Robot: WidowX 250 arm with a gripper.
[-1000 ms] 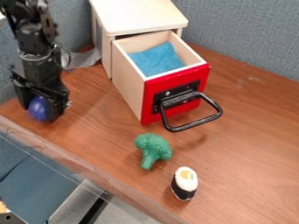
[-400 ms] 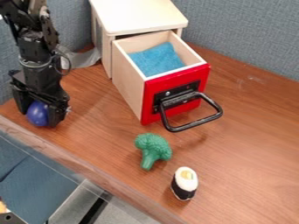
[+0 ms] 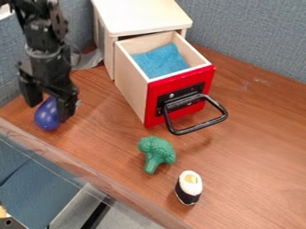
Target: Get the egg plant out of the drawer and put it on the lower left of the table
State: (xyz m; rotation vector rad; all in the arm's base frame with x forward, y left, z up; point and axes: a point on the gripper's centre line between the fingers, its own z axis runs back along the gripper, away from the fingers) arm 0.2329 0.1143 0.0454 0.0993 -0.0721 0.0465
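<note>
At the left of the camera view, the black gripper (image 3: 48, 107) hangs low over the table with its fingers apart, so it is open. The purple-blue eggplant (image 3: 46, 117) lies on the wooden table (image 3: 99, 134) below it, near the table's left front edge. Part of the eggplant is hidden behind the right finger; whether they touch I cannot tell. The red-fronted drawer (image 3: 133, 91) stands pulled out of its wooden cabinet, with a blue cloth (image 3: 160, 61) inside.
A green broccoli (image 3: 157, 153) lies in front of the drawer, and an egg-topped sushi piece (image 3: 189, 188) is to its lower right. The drawer's black handle (image 3: 197, 126) juts forward. A grey partition wall (image 3: 254, 38) borders the table's back.
The gripper has opened and let go of the eggplant. Its fingers have spread and risen slightly, and the eggplant now shows more, tilted on the table.
</note>
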